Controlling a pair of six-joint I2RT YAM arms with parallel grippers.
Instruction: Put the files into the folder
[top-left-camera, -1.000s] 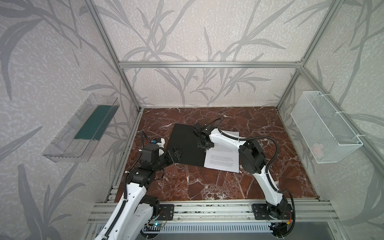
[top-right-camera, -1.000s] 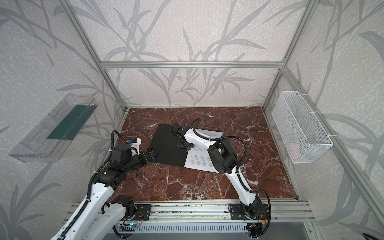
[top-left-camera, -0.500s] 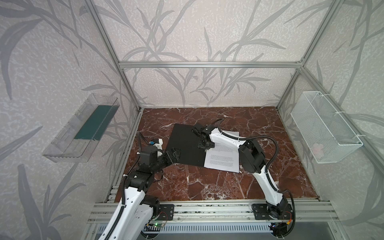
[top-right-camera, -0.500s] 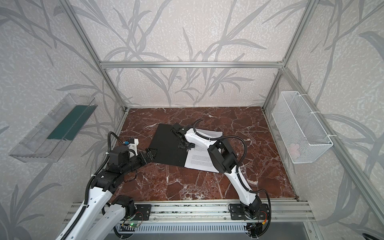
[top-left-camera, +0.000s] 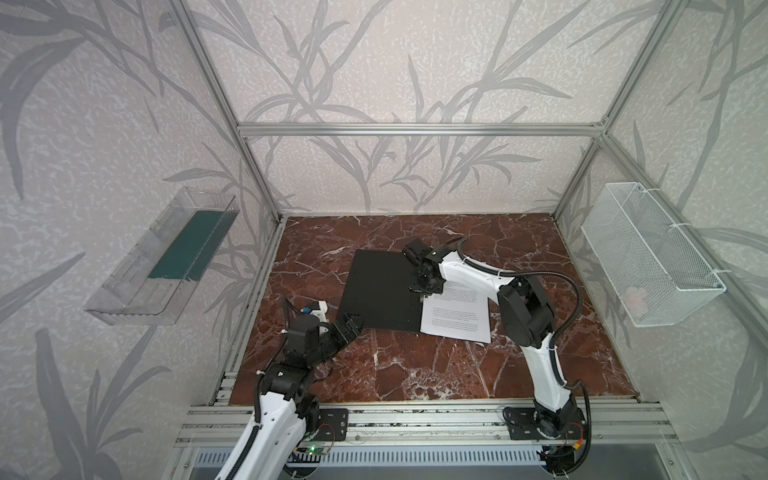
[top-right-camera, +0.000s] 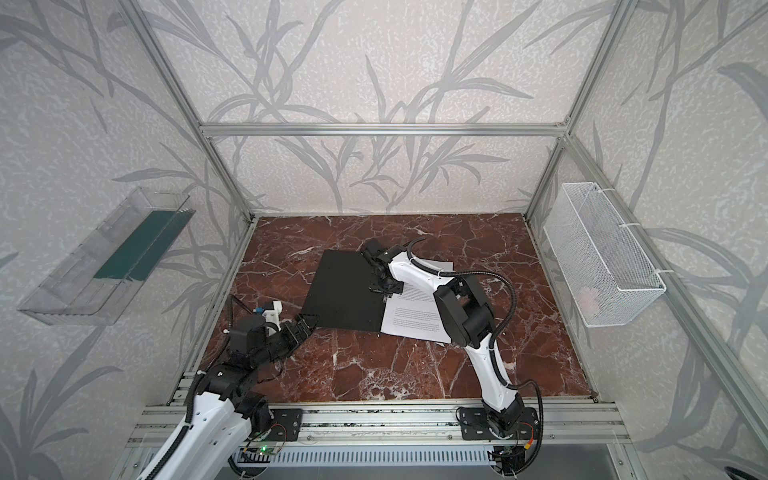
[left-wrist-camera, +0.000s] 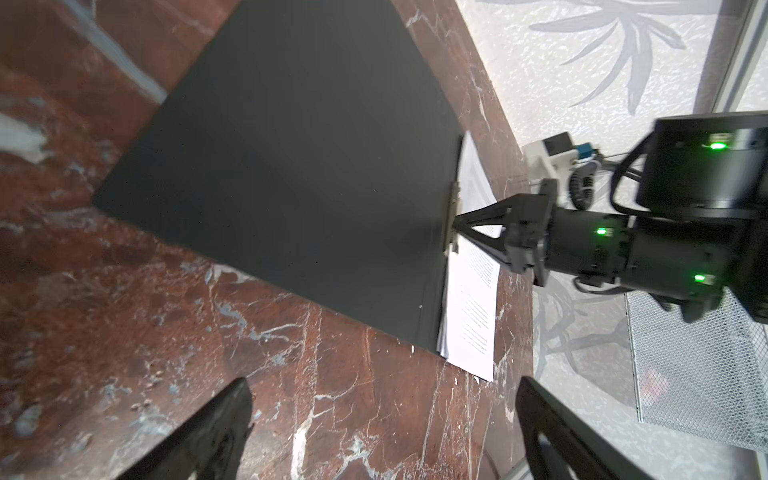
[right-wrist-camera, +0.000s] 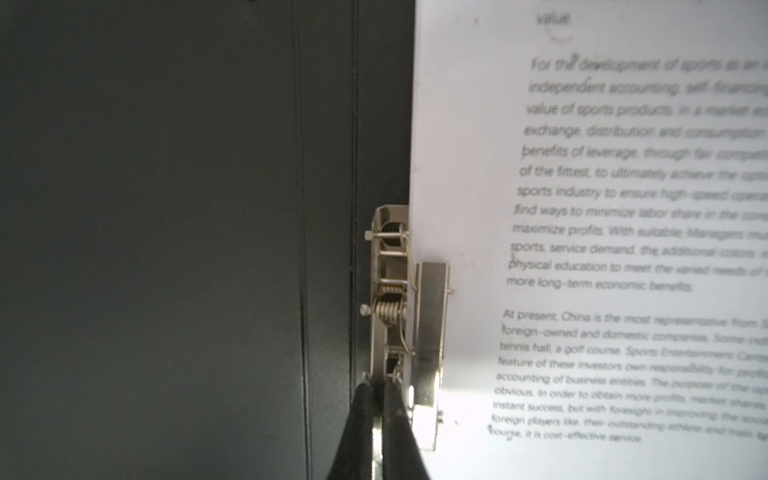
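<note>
The folder (top-left-camera: 382, 291) (top-right-camera: 345, 291) lies open on the table, its black inside up, seen also in the left wrist view (left-wrist-camera: 291, 166) and the right wrist view (right-wrist-camera: 166, 208). The files (top-left-camera: 457, 320) (top-right-camera: 415, 320) (left-wrist-camera: 473, 316) (right-wrist-camera: 623, 208), white printed sheets, lie stacked on its right half with their edge under the metal spine clip (right-wrist-camera: 399, 311) (left-wrist-camera: 453, 224). My right gripper (top-left-camera: 422, 291) (top-right-camera: 384, 291) (left-wrist-camera: 455, 227) (right-wrist-camera: 376, 384) is shut, its tips pinching the near end of that clip. My left gripper (top-left-camera: 353, 322) (top-right-camera: 307, 320) (left-wrist-camera: 382, 381) stands open and empty by the flap's front-left corner.
The marble tabletop (top-left-camera: 415, 374) is fenced by aluminium frame posts. A white wire basket (top-left-camera: 648, 257) hangs on the right wall. A clear wall tray (top-left-camera: 166, 257) with a green sheet hangs on the left wall.
My right gripper's jaws closed the last bit at the clip. The left arm shifted slightly toward the front, still open. Folder and files have shifted slightly to the right.
</note>
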